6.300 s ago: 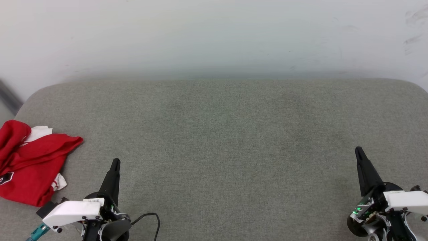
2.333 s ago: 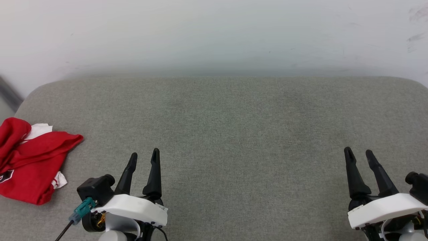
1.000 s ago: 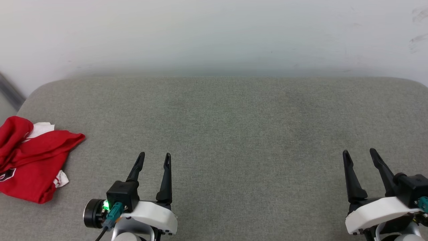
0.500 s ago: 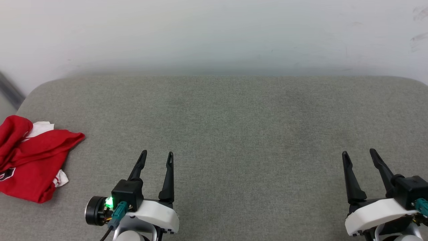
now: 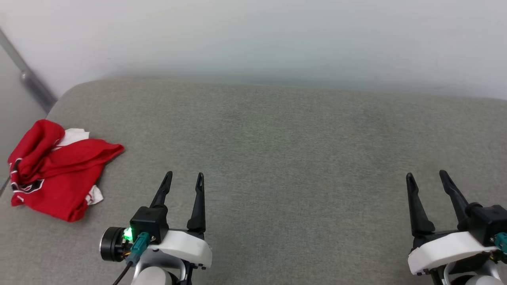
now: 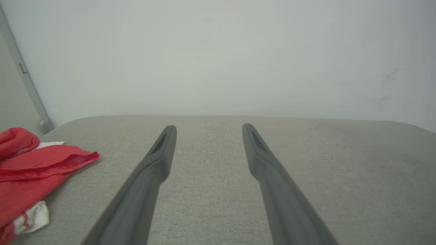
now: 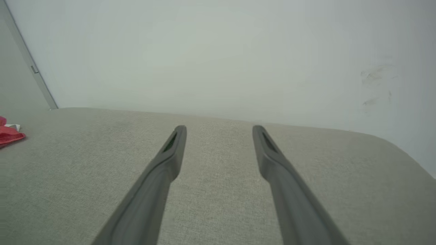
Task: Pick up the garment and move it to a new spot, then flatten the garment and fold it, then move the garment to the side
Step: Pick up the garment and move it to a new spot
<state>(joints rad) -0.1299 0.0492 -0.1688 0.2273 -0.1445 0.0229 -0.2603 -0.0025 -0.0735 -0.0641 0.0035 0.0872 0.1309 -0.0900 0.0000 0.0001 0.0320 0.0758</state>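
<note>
1. Risk of a bad pinch: the crumpled red T-shirt with white sleeves (image 5: 59, 174) lies bunched in layers. The left gripper (image 5: 184, 175) could catch one loose fold and leave the rest dragging. It could also take several layers at once, which would make flattening harder.
2. Risk of a fall: the shirt sits at the far left end of the grey fabric-covered bench (image 5: 277, 158), close to its rounded edge. A sideways nudge on approach could push it off.
3. Risk of overreach: the right gripper (image 5: 425, 174) is well apart from the shirt, so it would need a long reach across the bench to help.
4. Both grippers hover over the bench with jaws spread, holding nothing.
5. Look: the cloth is soft, wrinkled and red, with white sleeve fabric peeking out above and below. There is red-white striped trim, and part of a black, white-outlined print shows on its left side.
</note>
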